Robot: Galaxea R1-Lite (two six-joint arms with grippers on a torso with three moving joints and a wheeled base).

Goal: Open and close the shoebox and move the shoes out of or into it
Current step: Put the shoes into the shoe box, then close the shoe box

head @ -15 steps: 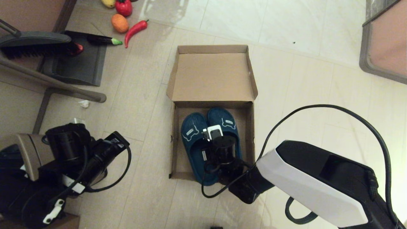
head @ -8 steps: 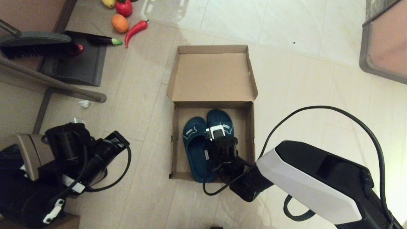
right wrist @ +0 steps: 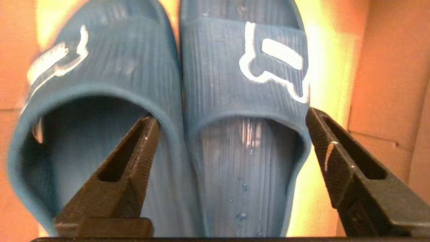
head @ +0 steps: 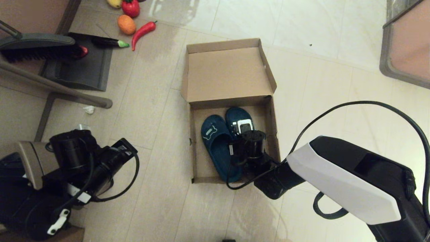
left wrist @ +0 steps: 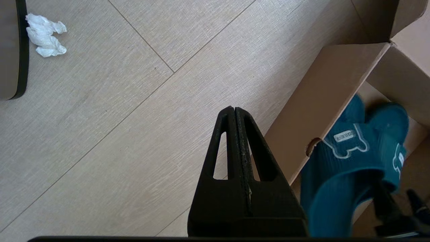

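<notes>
The brown cardboard shoebox (head: 193, 148) stands on the floor with its lid (head: 228, 74) folded back away from me. Both teal slippers lie inside, side by side: the left one (head: 215, 141) and the right one (head: 235, 116). My right gripper (right wrist: 231, 134) hovers low in the box over them and is open. One finger (right wrist: 141, 148) sits in the left slipper's (right wrist: 111, 60) opening, the other (right wrist: 329, 144) outside the right slipper (right wrist: 242, 67). My left gripper (left wrist: 233, 109) is shut and empty, parked over the floor left of the box (left wrist: 322, 94).
Toy vegetables lie at the far left: a red chili (head: 143, 30), an orange (head: 126, 24), an eggplant (head: 109, 42). A dark dustpan (head: 80, 64) and chair legs (head: 53, 87) stand nearby. Crumpled paper (head: 89, 109) lies on the floor. A framed panel (head: 406, 43) stands far right.
My right gripper has pushed forward into the box. The slippers, which overhung the near wall, now lie fully inside. The box has slid away and turned slightly.
</notes>
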